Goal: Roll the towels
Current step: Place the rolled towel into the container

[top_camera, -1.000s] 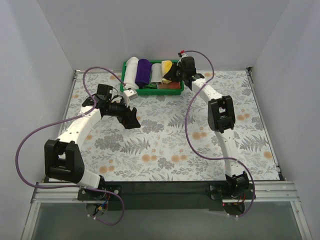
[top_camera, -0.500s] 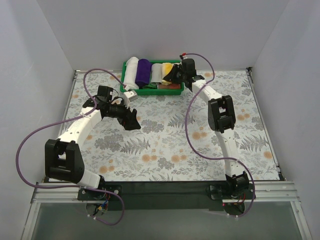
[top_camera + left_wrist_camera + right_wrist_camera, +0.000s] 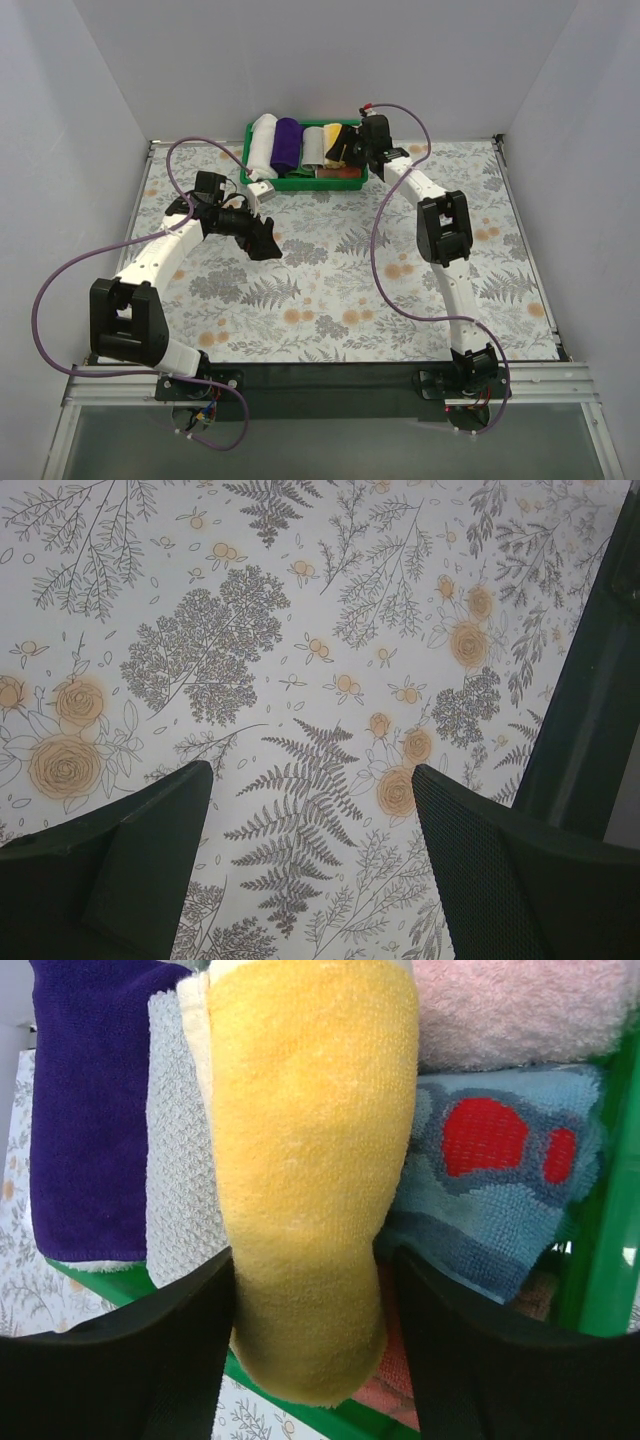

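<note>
Our right claw (image 3: 312,1260) straddles the yellow towel (image 3: 310,1140), jaws parted (long axis straight ahead between them); left claw (image 3: 312,770) gapes empty.

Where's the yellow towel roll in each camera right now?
Top external: yellow towel roll in the green tray, right of middle.
Left wrist: not in it.
Right wrist: centre, flanked by the right gripper.
Shared landmark: purple roll, to its left in both.
</note>
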### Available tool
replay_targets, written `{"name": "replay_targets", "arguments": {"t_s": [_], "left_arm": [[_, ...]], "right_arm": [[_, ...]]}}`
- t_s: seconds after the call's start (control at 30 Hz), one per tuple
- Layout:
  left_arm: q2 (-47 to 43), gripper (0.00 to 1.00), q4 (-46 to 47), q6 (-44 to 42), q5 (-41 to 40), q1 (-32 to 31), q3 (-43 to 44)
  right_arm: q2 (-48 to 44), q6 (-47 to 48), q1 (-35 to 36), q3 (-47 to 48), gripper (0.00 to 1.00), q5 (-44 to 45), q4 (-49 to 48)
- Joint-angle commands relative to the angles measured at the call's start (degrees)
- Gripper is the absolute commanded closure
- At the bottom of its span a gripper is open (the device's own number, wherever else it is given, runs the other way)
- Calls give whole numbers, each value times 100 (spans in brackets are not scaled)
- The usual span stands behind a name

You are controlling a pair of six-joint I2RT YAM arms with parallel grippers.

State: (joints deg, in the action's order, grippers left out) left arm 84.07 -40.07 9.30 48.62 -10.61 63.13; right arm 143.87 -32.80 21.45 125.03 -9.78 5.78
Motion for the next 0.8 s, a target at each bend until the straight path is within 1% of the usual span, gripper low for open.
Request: {"name": "replay_targets", "arguments": {"t_s": [0.0, 0.03, 0.1, 0.17, 0.23, 0.4, 0.47, 0.53, 0.57, 0.6, 0.63, 0.77], "left_arm": [[-321, 24, 114, 37, 139, 24, -55], [-339, 24, 123, 45, 148, 33, -56], [-339, 23, 131, 54, 191, 33, -91], [-348, 23, 149, 81, 218, 33, -108], [-356, 23, 175, 90, 227, 33, -100], [-383, 22, 193, 142, 227, 33, -73], [-392, 22, 167, 133, 201, 42, -56], [-400, 21, 140, 133, 200, 42, -21], [-392, 21, 123, 133, 200, 68, -3], [-400, 14, 97, 142, 200, 68, 32], [-392, 5, 70, 160, 200, 120, 85], [-313, 2, -9, 256, 183, 287, 312]], "right_arm": [[-483, 186, -1, -5, 41, 275, 230], [-518, 195, -1, -14, 39, 275, 239], [-544, 212, 8, -14, 39, 284, 265], [-580, 247, -1, 3, 36, 258, 300], [-641, 291, -1, 12, 31, 240, 327], [-755, 388, -1, -5, 22, 143, 354], [-834, 414, 8, -31, 14, 21, 362], [-966, 449, -1, -84, 7, -94, 371], [-1027, 545, 8, -102, 6, -233, 380], [-1089, 590, 25, -128, 3, -270, 389], [-1263, 642, 43, -215, 1, -305, 371], [-1818, 985, 96, -549, 1, -524, 389]]}}
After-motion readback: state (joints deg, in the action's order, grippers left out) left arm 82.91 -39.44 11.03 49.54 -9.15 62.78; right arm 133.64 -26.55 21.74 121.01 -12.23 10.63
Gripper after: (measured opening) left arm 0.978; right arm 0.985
